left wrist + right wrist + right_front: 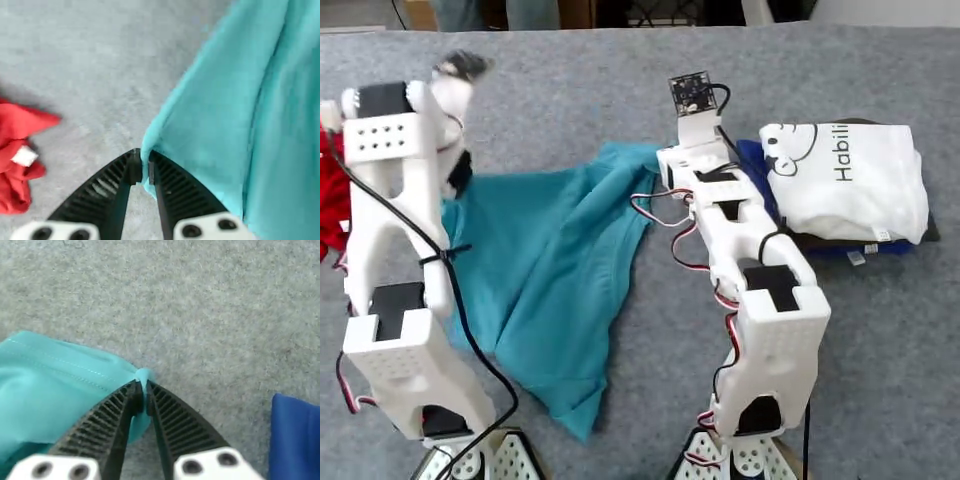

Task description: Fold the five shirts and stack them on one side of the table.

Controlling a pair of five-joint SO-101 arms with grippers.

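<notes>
Edges of the teal shirt are pinched by the left end effector and the right end effector.

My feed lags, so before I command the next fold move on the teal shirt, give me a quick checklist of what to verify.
1. Left gripper shut on the teal shirt edge: ok.
2. Right gripper shut on a corner of it: ok.
3. Teal shirt spread flat: not ok, it lies creased and bunched.
4. Red shirt apart from it: ok, bare table between.
5. Folded stack, white shirt on top, apart from it: ok.
6. Cloth free beneath the left arm: cannot tell.
</notes>
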